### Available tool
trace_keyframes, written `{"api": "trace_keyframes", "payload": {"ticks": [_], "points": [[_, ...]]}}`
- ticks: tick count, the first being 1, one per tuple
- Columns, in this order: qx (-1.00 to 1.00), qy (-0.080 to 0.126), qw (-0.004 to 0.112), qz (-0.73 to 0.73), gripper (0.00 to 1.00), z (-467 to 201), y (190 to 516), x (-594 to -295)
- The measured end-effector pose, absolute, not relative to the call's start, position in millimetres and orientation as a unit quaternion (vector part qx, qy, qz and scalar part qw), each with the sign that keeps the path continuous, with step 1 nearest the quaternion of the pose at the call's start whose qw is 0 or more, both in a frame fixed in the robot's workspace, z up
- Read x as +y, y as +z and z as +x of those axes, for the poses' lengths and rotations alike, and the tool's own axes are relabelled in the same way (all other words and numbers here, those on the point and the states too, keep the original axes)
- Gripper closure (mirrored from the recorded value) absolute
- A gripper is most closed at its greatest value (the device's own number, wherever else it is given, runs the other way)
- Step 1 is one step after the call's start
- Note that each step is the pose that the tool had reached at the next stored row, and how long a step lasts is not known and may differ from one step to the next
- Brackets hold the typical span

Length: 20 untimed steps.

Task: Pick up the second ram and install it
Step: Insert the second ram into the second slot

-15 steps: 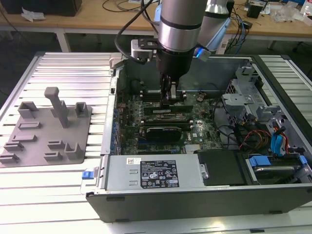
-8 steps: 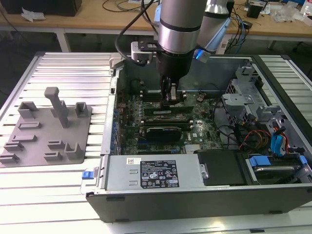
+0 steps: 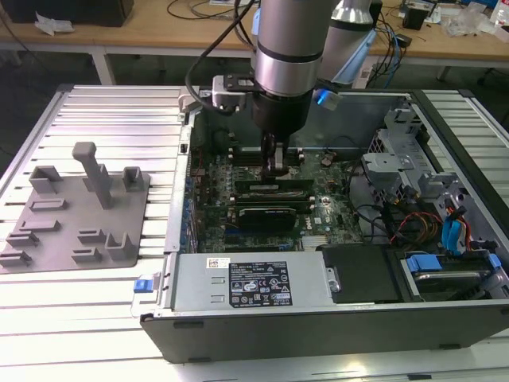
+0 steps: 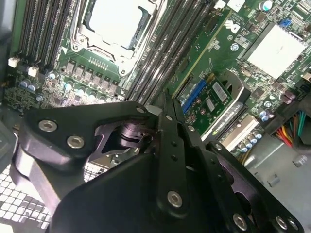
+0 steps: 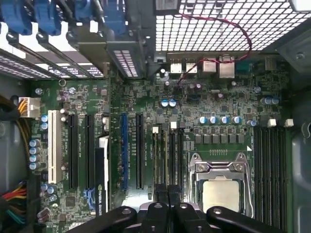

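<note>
My gripper (image 3: 275,165) reaches straight down into the open computer case (image 3: 238,326), over the memory slots (image 5: 167,155) next to the CPU socket (image 5: 221,189). In the second wrist view its black fingers (image 4: 170,145) are pressed together. A thin green edge, the second ram (image 4: 204,51), runs out from the gripper tips (image 4: 167,104) along the dark slots. It sits low at the motherboard, in line with a slot. Whether it is fully seated cannot be told. In the first wrist view the gripper (image 5: 167,206) stands between the socket and the long expansion slots (image 5: 138,150).
A grey plastic fixture (image 3: 79,215) with upright blocks lies on the ribbed table at the exterior view's left. A black expansion card stands just in front of the gripper. Drive cages and cables (image 3: 421,207) crowd the case's right side. A power supply (image 3: 254,282) runs along the front.
</note>
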<state>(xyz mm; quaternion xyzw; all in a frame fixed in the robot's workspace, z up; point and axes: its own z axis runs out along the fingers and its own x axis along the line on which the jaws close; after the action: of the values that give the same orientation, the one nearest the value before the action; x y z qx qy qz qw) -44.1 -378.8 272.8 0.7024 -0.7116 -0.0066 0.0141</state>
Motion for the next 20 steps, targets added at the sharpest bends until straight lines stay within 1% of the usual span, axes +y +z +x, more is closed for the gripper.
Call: {"api": "trace_keyframes", "payload": {"ticks": [5,12,20], "points": [[-0.716,-0.007,0.014,0.698,0.91,-44,259,-368],[-0.716,-0.006,0.014,0.698,0.91,-42,246,-368],[-0.716,-0.006,0.014,0.698,0.91,-42,243,-368]]}}
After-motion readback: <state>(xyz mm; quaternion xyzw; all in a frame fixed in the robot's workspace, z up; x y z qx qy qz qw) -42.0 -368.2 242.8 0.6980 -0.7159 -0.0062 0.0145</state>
